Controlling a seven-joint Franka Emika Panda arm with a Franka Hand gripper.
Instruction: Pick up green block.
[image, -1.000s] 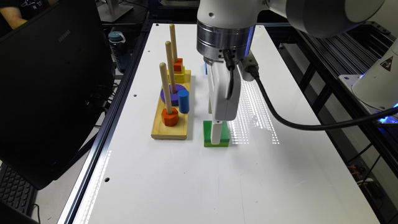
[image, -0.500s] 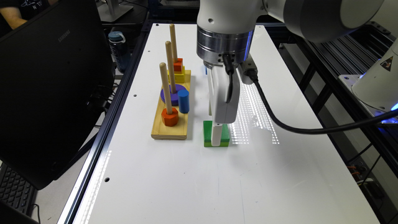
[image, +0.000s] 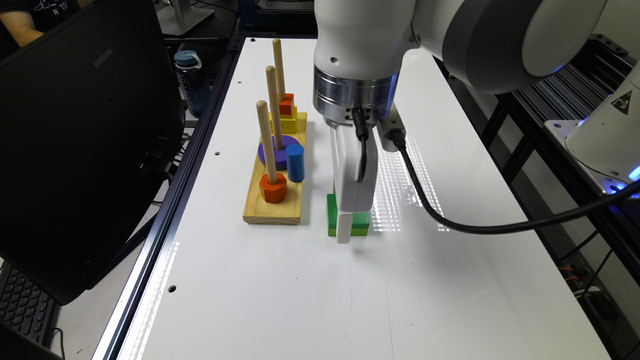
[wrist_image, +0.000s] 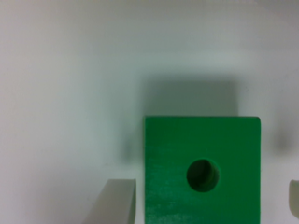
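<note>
Exterior view: a white Franka arm's gripper (image: 345, 227) stands low over the green block (image: 360, 220), which lies flat on the glossy white table (image: 300, 300), just to the exterior view's right of a wooden peg board (image: 272, 210). The board carries three upright dowels threaded with an orange hexagonal piece (image: 273, 188), a purple disc (image: 277, 152) and stacked yellow and orange pieces at the far end; a blue cylinder (image: 295, 162) stands on it beside the disc.

In the wrist view the green block (wrist_image: 202, 170) is a flat square with a dark green top and a round centre hole. One pale finger (wrist_image: 117, 201) sits just off one side edge with a thin gap showing; the tip of the other finger (wrist_image: 294, 199) stands clear of the opposite edge. The jaws are apart, straddling the block, not yet clamped.

The block looks like painted wood: stiff, light and unlikely to deform or break. Its smooth painted sides may be somewhat slippery, so the sound hold is a squeeze across the two parallel side faces, centred on the hole so it does not pivot.
</note>
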